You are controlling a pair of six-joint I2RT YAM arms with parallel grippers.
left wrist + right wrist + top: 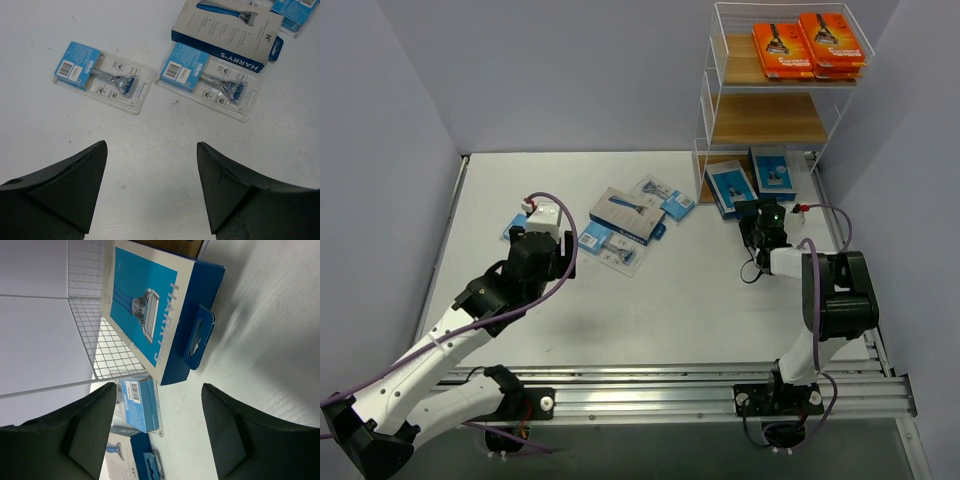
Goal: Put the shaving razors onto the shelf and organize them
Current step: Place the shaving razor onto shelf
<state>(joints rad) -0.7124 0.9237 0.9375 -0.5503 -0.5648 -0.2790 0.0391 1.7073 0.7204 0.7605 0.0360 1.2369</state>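
The shelf (705,100) stands at the far right; orange razor boxes (810,45) lie on its top tier and two blue boxes (730,186) on the bottom tier. My right gripper (758,212) (159,386) is open just in front of that tier, facing a blue Harry's box (150,305), with nothing between its fingers. At mid-table lie a blue-and-grey box (627,214) (225,30) and clear blister packs (663,197). My left gripper (542,222) (151,144) hangs open and empty above the table, short of two blister packs (102,76) (210,80).
The shelf's middle tier (765,120) is bare wood. Wire mesh (110,355) closes the shelf's side. A metal rail (670,385) runs along the near edge. Grey walls close in on the left, back and right.
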